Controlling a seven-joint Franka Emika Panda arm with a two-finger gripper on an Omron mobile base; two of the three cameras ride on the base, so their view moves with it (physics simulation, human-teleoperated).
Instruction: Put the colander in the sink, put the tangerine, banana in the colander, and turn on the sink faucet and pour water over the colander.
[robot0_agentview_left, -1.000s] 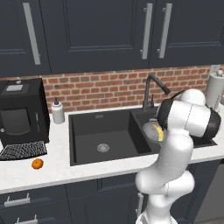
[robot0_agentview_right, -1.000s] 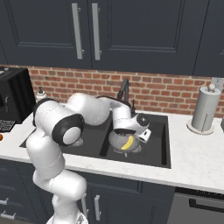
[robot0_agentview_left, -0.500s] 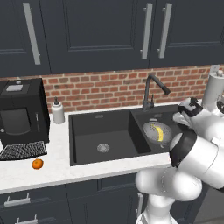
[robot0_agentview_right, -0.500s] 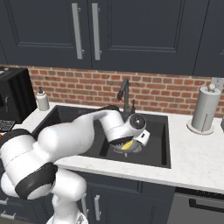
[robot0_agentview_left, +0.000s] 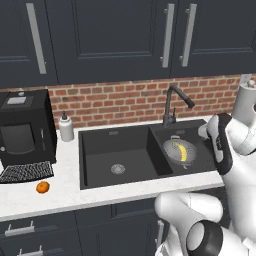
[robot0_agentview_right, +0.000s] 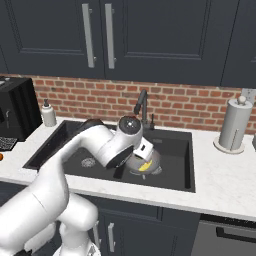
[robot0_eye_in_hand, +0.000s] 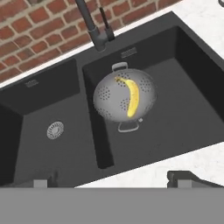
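Note:
The silvery perforated colander (robot0_eye_in_hand: 108, 99) sits in the smaller right basin of the black sink (robot0_eye_in_hand: 177, 111), under the dark gooseneck sink faucet (robot0_eye_in_hand: 91, 25). The yellow banana (robot0_eye_in_hand: 132, 98) lies inside the colander (robot0_agentview_left: 172, 154), and nothing grips it. In the hand view my gripper (robot0_eye_in_hand: 111, 180) is open, its tips far apart and bare, held high over the sink's front rim and looking down on the colander. The tangerine (robot0_agentview_left: 43, 187) rests on the white counter left of the sink, in front of the coffee machine. No water runs from the faucet (robot0_agentview_left: 173, 102).
A black coffee machine (robot0_agentview_left: 22, 132) and a white soap dispenser (robot0_agentview_left: 66, 127) stand left of the sink. A paper towel holder (robot0_agentview_right: 234, 125) stands on the right counter. The wide left basin (robot0_agentview_left: 116, 159) holds nothing but its drain (robot0_eye_in_hand: 55, 130).
My hand has pulled up and back from the colander toward the sink's front edge, and the arm has swung round. The banana stays lying in the colander.

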